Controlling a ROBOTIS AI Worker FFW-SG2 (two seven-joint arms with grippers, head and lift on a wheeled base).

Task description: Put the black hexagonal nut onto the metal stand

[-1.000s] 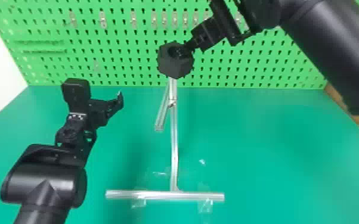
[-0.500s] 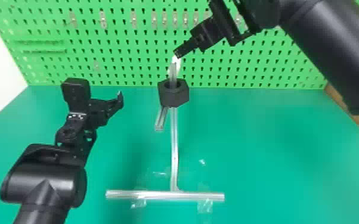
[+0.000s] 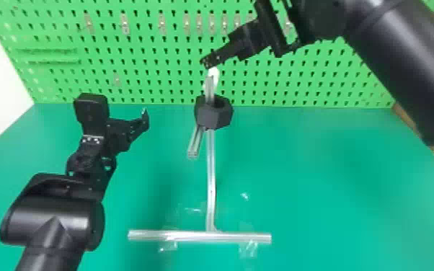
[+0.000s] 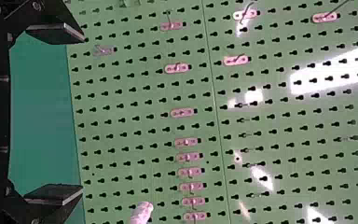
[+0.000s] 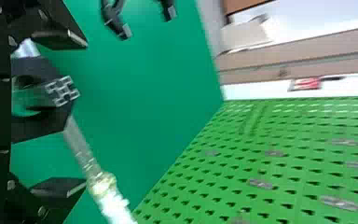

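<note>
Pegboard point(image 3: 142, 77) behind metal stand point(image 3: 211, 180), tape point(image 3: 249, 249) at base point(image 3: 191, 236)

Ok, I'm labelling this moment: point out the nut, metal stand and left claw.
Black hexagonal nut point(image 3: 209, 119), head view: its front side.
Metal stand point(image 3: 211, 165), head view: its upright post.
Left claw point(image 4: 82, 114), left wrist view: midway between its open fingertips.

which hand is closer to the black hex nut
The right hand, its fingers apart near the top of the metal stand, just above the black hexagonal nut. The left hand is farther off to the left.
</note>
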